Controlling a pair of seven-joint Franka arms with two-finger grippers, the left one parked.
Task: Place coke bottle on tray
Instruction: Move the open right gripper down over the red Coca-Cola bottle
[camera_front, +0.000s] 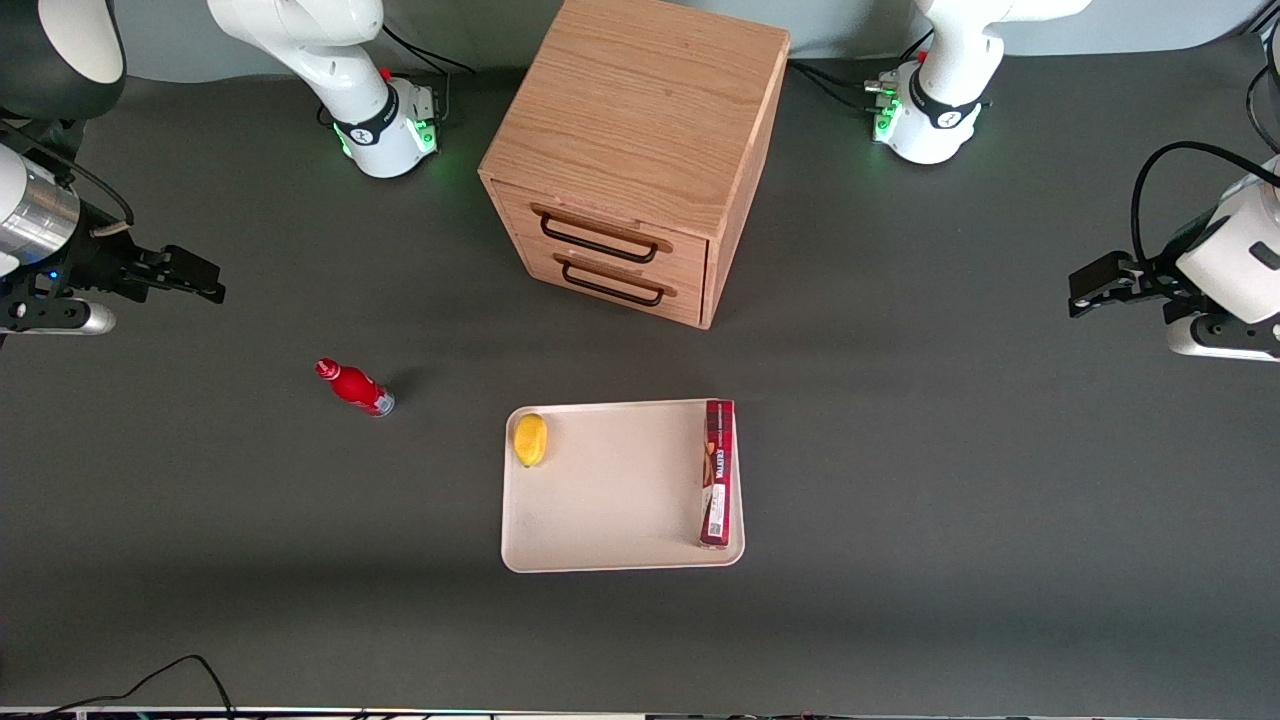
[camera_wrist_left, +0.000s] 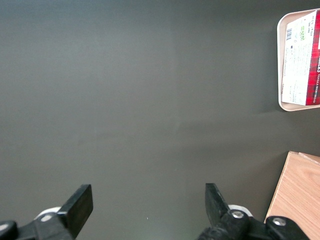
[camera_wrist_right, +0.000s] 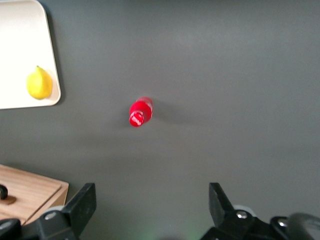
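Standing apart from spread gripper (camera_wrist_right: 150, 210) fingers (camera_wrist_right: 82, 205) (tabletop): coke bottle (camera_wrist_right: 140, 112).

You see the tray (camera_wrist_right: 30, 102) and cabinet (camera_wrist_right: 30, 192) cut off at the right wrist view's edge; the claw (camera_wrist_right: 150, 207) shows only its fingertips (camera_wrist_right: 85, 200). The box (camera_wrist_left: 302, 60) is outside that view.

A light oak two-drawer cabinet (camera_front: 640, 150) with dark loop handles stands on the dark grey table (camera_front: 1000, 480). Nearer the front camera lie a small yellow lemon (camera_front: 530, 439) and a long dark-red cardboard box (camera_front: 717, 472).
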